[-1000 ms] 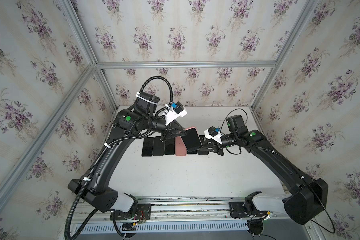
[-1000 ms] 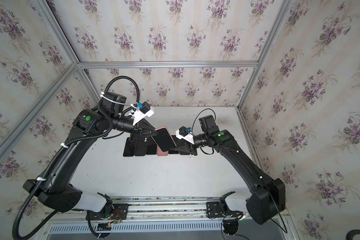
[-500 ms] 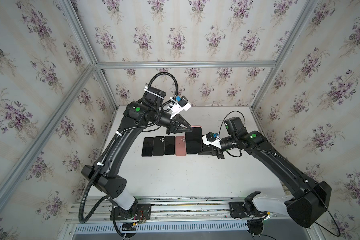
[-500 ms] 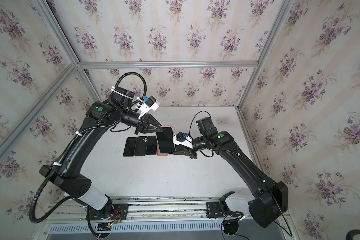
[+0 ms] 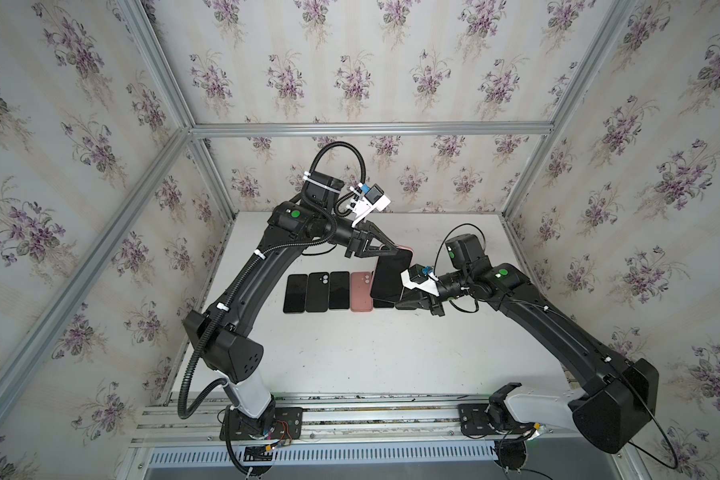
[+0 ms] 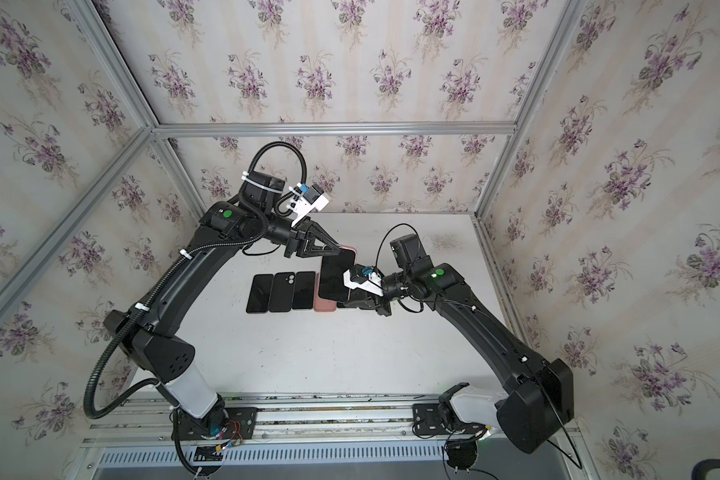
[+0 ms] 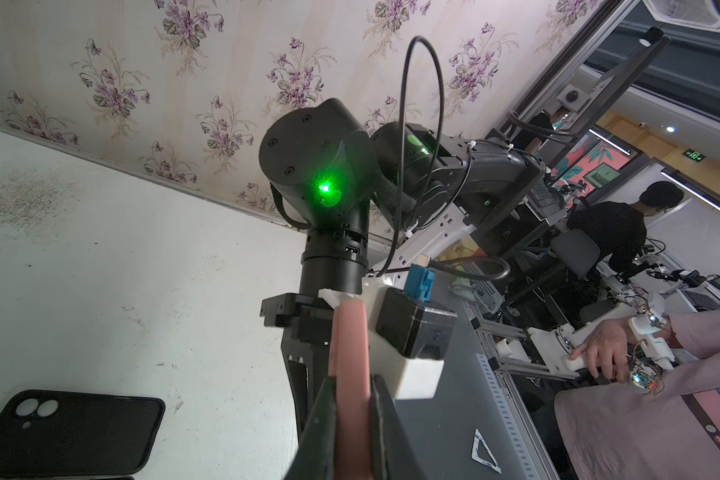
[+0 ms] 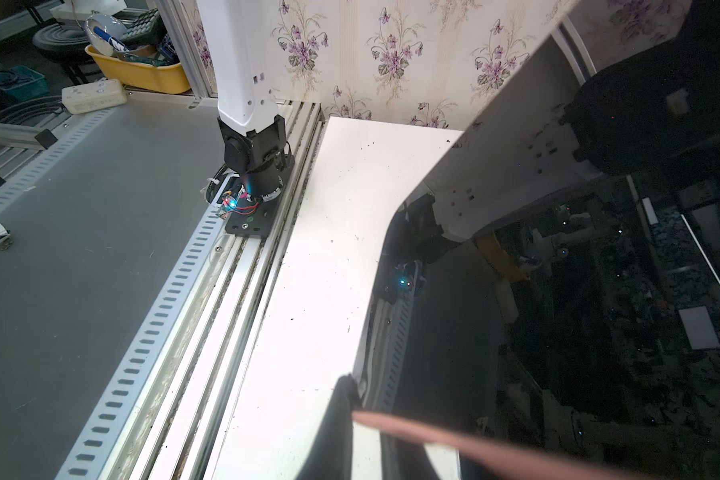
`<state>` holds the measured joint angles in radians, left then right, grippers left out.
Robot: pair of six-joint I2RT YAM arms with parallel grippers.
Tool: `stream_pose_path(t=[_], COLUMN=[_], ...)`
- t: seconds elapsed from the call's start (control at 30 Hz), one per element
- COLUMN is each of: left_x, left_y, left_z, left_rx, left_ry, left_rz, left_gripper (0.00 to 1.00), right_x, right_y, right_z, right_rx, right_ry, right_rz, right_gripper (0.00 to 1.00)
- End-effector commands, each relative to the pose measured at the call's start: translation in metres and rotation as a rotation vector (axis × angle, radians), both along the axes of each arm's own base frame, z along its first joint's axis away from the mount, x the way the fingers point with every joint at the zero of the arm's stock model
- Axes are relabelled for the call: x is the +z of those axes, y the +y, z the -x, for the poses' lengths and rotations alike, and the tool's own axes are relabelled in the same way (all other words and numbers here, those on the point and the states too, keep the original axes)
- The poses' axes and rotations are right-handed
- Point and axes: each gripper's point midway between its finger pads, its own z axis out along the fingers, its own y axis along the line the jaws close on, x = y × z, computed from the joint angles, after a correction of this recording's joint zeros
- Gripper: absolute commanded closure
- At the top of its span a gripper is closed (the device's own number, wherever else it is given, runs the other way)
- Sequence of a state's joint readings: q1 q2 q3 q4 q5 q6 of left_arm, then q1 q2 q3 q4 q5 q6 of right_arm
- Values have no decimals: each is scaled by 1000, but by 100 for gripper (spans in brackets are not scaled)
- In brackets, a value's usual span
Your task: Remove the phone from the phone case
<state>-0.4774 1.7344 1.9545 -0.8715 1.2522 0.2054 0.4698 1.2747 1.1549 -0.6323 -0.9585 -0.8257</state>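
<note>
The phone (image 5: 388, 277) (image 6: 334, 279) hangs above the table, dark screen up, inside a pink phone case (image 5: 407, 249) whose rim shows at its far end. My left gripper (image 5: 394, 249) (image 6: 338, 249) is shut on that far end; in the left wrist view the pink case edge (image 7: 350, 357) sits clamped between both fingers of the left gripper (image 7: 352, 399). My right gripper (image 5: 406, 296) (image 6: 351, 297) is shut on the near right side. In the right wrist view the glossy screen (image 8: 578, 311) fills the right, and the case's pink rim (image 8: 454, 440) runs beside one dark finger (image 8: 341, 415).
A row lies on the white table (image 5: 371, 353) under the held phone: a black phone (image 5: 295, 293), a black case with camera holes (image 5: 317, 291) (image 7: 67, 432), another black phone (image 5: 339, 290) and an empty pink case (image 5: 361, 291). Patterned walls close in three sides.
The left arm swung up and right, carrying its gripper to the phone's far end. The phone turned from slanted to nearly straight. The right gripper shifted slightly left and nearer.
</note>
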Motion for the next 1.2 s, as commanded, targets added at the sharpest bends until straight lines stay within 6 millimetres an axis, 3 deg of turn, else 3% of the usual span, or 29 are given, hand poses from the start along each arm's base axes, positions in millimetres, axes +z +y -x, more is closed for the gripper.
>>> stream_pose_path(t=[0.0, 0.37, 0.53, 0.67, 0.73, 0.8, 0.93, 1.17], left_x=[-4, -8, 10, 24, 29, 34, 43, 29], left_y=[-6, -14, -2, 9, 15, 23, 28, 24], left_z=[6, 0, -7, -19, -35, -48, -62, -74], left_rx=[-27, -38, 0, 85, 162, 215, 265, 271], left_ry=[143, 201, 181, 170, 203, 249, 348, 477], left_rz=[-13, -12, 14, 20, 25, 55, 109, 122], left_gripper=[100, 100, 100, 100, 100, 100, 100, 100], right_x=[36, 37, 27, 21, 24, 27, 34, 58], right_y=[14, 11, 0, -12, -20, -27, -28, -23], right_z=[-24, -34, -31, -34, -37, -37, -24, -25], right_rx=[12, -64, -173, -329, -441, -512, -522, -517], right_ry=[-233, -276, -226, -139, -69, -12, 124, 329], right_rz=[-121, -122, -124, -162, -211, -259, -354, -557], right_gripper=[100, 100, 90, 67, 57, 52, 49, 48])
